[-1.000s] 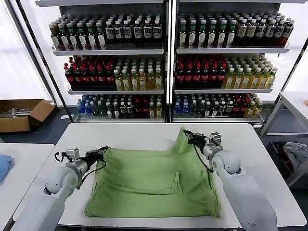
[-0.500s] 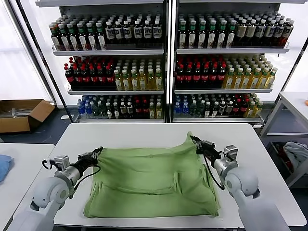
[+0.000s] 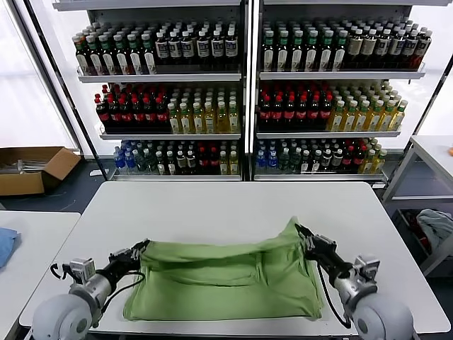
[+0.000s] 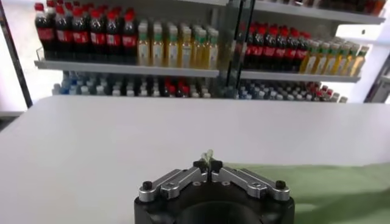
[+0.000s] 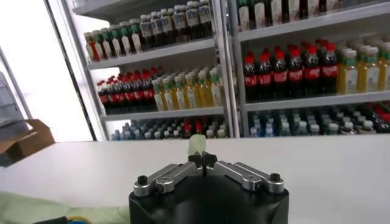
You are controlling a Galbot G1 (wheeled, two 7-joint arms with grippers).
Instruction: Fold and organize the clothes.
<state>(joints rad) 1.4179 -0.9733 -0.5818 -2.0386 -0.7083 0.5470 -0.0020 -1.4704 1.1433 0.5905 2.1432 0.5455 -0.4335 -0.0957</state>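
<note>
The light green shirt (image 3: 226, 280) lies plain side up on the white table (image 3: 212, 205), its far edge lifted and drawn toward the near edge. My left gripper (image 3: 144, 244) is shut on the shirt's far left corner, a little above the table. My right gripper (image 3: 299, 228) is shut on the far right corner, raised a bit higher. In the left wrist view a sliver of green cloth (image 4: 208, 156) sticks out between the shut fingertips (image 4: 208, 165). In the right wrist view a green fold (image 5: 196, 145) sticks out of the shut fingertips (image 5: 201, 159).
Shelves of bottles (image 3: 241, 92) stand behind the table. A second table (image 3: 28, 248) with a blue cloth (image 3: 4, 244) is at the left. A cardboard box (image 3: 32, 166) sits on the floor at far left. Another table (image 3: 432, 152) stands at the right.
Both grippers have pulled the shirt's far corners toward the near edge of the table, so the far edge has moved nearer and the shirt looks shorter front to back.
</note>
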